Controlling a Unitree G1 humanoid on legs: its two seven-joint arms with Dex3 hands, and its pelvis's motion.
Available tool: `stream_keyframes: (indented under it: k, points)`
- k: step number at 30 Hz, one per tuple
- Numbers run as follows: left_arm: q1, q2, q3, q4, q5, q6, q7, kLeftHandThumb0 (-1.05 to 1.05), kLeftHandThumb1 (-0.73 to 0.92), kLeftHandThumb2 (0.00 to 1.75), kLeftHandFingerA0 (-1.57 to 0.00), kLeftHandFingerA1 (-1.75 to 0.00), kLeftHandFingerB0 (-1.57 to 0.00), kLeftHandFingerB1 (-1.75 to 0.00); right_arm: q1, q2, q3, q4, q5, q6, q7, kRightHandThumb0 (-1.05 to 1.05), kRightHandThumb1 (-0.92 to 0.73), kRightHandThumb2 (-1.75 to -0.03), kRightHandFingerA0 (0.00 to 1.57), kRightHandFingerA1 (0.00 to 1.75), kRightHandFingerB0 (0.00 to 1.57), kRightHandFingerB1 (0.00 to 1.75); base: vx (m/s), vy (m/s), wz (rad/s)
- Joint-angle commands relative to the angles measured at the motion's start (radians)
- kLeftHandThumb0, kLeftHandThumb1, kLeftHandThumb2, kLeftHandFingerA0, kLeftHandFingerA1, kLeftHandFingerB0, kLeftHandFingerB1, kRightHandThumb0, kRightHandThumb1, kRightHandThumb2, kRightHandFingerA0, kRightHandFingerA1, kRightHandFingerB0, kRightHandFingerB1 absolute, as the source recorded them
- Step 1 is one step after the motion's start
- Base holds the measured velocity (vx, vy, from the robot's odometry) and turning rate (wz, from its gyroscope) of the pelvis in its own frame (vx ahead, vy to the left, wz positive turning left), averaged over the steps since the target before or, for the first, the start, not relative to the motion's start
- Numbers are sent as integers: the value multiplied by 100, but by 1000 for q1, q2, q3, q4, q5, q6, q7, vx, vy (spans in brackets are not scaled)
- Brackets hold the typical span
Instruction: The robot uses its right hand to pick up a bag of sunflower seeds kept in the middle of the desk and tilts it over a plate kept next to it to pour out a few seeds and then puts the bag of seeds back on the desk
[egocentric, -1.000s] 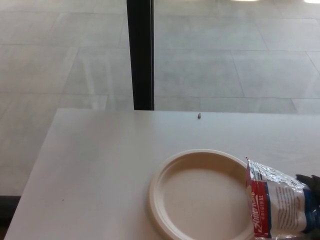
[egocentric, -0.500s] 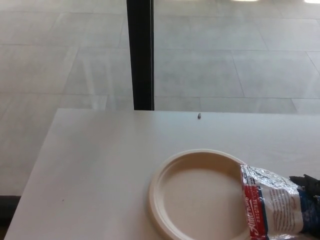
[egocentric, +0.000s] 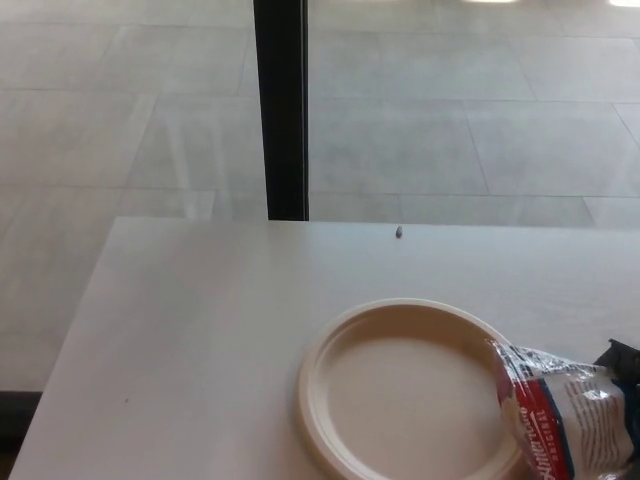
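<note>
The bag of seeds (egocentric: 565, 420) has sunk lower and slid right since a second ago, its silver mouth now lower over the right rim of the plate (egocentric: 318, 355) instead of standing tall above it. The right hand (egocentric: 624, 358) has drawn back with it; only a small black tip shows at the right edge of the picture, touching the bag's upper right corner, and it cannot be told whether its fingers are closed on the bag. The left hand does not show.

The bag is clear and silver at the mouth, with a red band and a blue and white label, and it leans with its mouth toward the plate's middle. The plate is round, cream and bare inside, and runs off the bottom of the picture.

Left of the plate, the pale desk (egocentric: 190, 330) lies open to its left edge. Beyond the plate, a tiny dark speck (egocentric: 399, 231) sits near the desk's far edge. Past that edge is a grey tiled floor (egocentric: 460, 130) with a black post (egocentric: 281, 105) standing upright, well beyond the plate and to its left.
</note>
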Motion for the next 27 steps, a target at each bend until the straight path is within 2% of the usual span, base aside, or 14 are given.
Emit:
stream_keyframes:
  k: [1, 5, 6, 7, 11, 14, 17, 18, 19, 21, 22, 27]
  points:
    - [17, 20, 4, -3, -9, -29, 3, -69, 76, 64, -64, -49, -48, -40, 40, 28, 55, 110, -253, -212, -553, -22, -63, -110, 86, 170, 71, 145, 0, 0, 0]
    - [14, 22, -4, -2, 1, -27, 15, -70, 76, 64, -66, -48, -50, -39, 41, 40, 46, 96, -244, -209, -559, -23, -66, -105, 88, 173, 71, 146, 0, 0, 0]
    - [14, 23, -3, -2, 0, -23, 14, -70, 76, 64, -65, -47, -49, -39, 38, 47, 42, 101, -238, -221, -573, -22, -62, -105, 88, 174, 72, 145, 0, 0, 0]
    - [13, 21, 7, -1, -10, -21, 14, -68, 75, 63, -64, -48, -49, -39, 34, 54, 34, 84, -231, -210, -565, -25, -60, -107, 89, 175, 71, 153, 0, 0, 0]
    - [19, 20, 14, -3, -20, -21, 7, -70, 74, 63, -65, -49, -50, -39, 21, 67, 21, 59, -217, -190, -542, -24, -54, -114, 89, 175, 73, 158, 0, 0, 0]
    - [18, 24, 11, -4, -15, -21, 11, -68, 75, 63, -65, -48, -51, -40, 6, 75, 7, 27, -191, -146, -461, -28, -52, -121, 86, 175, 72, 162, 0, 0, 0]
    - [19, 24, 17, -3, -21, -21, -5, -69, 75, 63, -61, -48, -48, -40, -9, 68, 2, -10, -189, -105, -399, -30, -55, -118, 91, 175, 76, 154, 0, 0, 0]
    - [20, 25, 18, -3, -20, -22, -7, -70, 74, 63, -62, -48, -48, -39, -20, 63, -5, -44, -181, -73, -342, -30, -55, -114, 92, 175, 77, 148, 0, 0, 0]
    - [23, 26, 16, -4, -17, -28, -10, -70, 75, 63, -63, -49, -47, -40, -27, 58, -10, -69, -177, -55, -300, -30, -54, -115, 92, 175, 76, 153, 0, 0, 0]
    - [24, 27, 16, -5, -17, -28, -11, -71, 75, 63, -63, -50, -48, -40, -35, 57, -15, -93, -173, -33, -254, -30, -57, -112, 91, 175, 75, 150, 0, 0, 0]
    - [24, 29, 10, -4, -9, -29, -3, -72, 75, 63, -63, -49, -47, -40, -44, 58, -16, -98, -177, -28, -242, -31, -57, -104, 90, 175, 78, 135, 0, 0, 0]
    - [21, 29, 14, -5, -15, -27, -9, -69, 76, 63, -60, -49, -47, -40, -90, 39, -18, -149, -211, 28, -164, -31, -58, -96, 91, 175, 77, 136, 0, 0, 0]
